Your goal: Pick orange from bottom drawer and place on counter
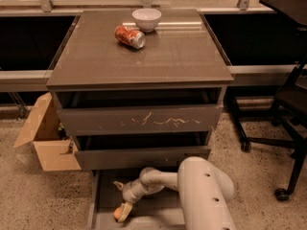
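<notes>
The bottom drawer (158,210) is pulled open at the foot of the cabinet. The small orange (116,215) lies on its floor near the front left. My gripper (123,213) reaches down into the drawer from the white arm (201,195), its fingers right against the orange's right side. The counter (168,56) is the glossy grey-brown top of the cabinet, well above the gripper.
A crushed red soda can (129,36) and a white bowl (146,18) sit at the back of the counter. An open cardboard box (45,138) stands on the floor at the left. A black office chair (283,109) stands at the right. A plain drawer front (139,120) overhangs the bottom drawer.
</notes>
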`<state>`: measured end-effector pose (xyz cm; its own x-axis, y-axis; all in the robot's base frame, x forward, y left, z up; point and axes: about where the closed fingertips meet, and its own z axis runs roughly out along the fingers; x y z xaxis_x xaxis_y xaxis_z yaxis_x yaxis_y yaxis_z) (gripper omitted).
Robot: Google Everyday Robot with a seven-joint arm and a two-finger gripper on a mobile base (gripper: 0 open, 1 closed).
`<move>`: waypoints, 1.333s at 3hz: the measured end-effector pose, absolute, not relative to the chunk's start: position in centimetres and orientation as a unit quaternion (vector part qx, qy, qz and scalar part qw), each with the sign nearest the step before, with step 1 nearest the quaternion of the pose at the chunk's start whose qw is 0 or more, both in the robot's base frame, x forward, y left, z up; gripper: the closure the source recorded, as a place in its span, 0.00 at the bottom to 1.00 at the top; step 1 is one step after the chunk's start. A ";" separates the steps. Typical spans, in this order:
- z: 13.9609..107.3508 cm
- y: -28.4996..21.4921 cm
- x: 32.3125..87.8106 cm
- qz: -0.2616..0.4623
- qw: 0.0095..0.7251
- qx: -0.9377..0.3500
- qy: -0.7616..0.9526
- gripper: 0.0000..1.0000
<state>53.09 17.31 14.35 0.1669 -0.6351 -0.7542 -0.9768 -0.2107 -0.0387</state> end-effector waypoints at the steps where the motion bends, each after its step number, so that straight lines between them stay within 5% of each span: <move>1: 13.9 17.4 52.7 0.312 0.271 -0.713 0.566 0.00; 4: 12.7 17.8 52.2 0.313 0.267 -0.718 0.562 0.73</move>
